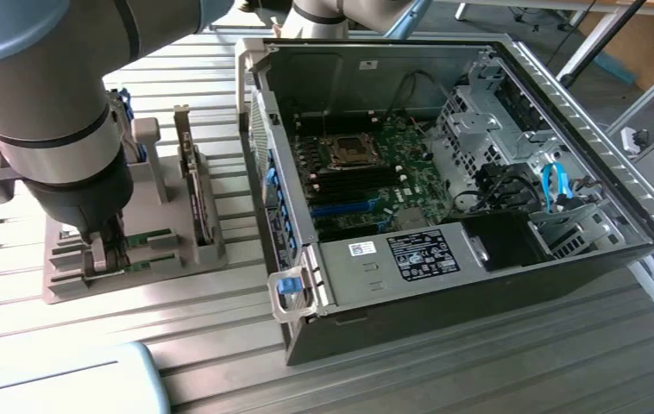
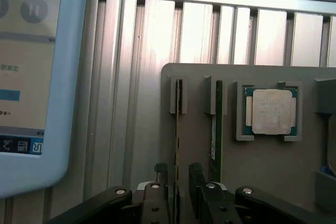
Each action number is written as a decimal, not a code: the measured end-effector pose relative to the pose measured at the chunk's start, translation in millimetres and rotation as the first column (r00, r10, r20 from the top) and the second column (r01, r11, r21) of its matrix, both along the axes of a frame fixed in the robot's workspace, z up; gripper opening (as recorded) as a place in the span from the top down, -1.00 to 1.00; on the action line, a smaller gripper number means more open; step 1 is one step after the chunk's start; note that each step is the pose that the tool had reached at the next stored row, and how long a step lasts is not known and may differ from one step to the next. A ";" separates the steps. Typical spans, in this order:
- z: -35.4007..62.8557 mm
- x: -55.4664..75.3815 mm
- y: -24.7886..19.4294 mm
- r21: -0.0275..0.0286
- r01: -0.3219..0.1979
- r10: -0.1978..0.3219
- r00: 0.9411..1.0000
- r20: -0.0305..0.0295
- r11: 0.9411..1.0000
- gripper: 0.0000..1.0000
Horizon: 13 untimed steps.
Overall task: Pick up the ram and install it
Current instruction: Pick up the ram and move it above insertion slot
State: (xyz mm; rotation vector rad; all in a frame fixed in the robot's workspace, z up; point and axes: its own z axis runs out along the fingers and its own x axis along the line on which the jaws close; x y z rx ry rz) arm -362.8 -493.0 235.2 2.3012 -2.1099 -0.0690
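While the arm (image 1: 62,112) is hanging over the grey holder (image 2: 273,166), pincer (image 2: 178,170): jaws standing slightly apart, straddling the ram (image 2: 178,124), clamping nothing yet.
Ram: standing edgewise in slots near the holder's edge.
Neighbour stick (image 2: 216,124): sitting just beside.
Risk: off-centre closing could be tilting the ram or knocking the neighbour.

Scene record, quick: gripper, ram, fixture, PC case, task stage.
gripper: open, one finger on each side of the ram
ram: standing on edge in a slot of the gray fixture, not lifted
fixture extras: second ram stick, CPU
computer case: open, motherboard exposed, to the exterior view's right of the fixture
stage: ram not yet picked up
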 end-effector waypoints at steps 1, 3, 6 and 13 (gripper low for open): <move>-1.4 0.0 0.0 0.000 -0.002 0.002 1.000 0.000 1.000 0.40; -4.2 0.0 0.0 0.000 -0.007 0.007 1.000 0.000 1.000 0.40; -8.4 0.0 0.0 0.000 -0.015 0.015 1.000 0.000 1.000 0.40; -17.6 0.0 -0.1 0.000 -0.036 0.036 0.999 0.000 0.999 0.40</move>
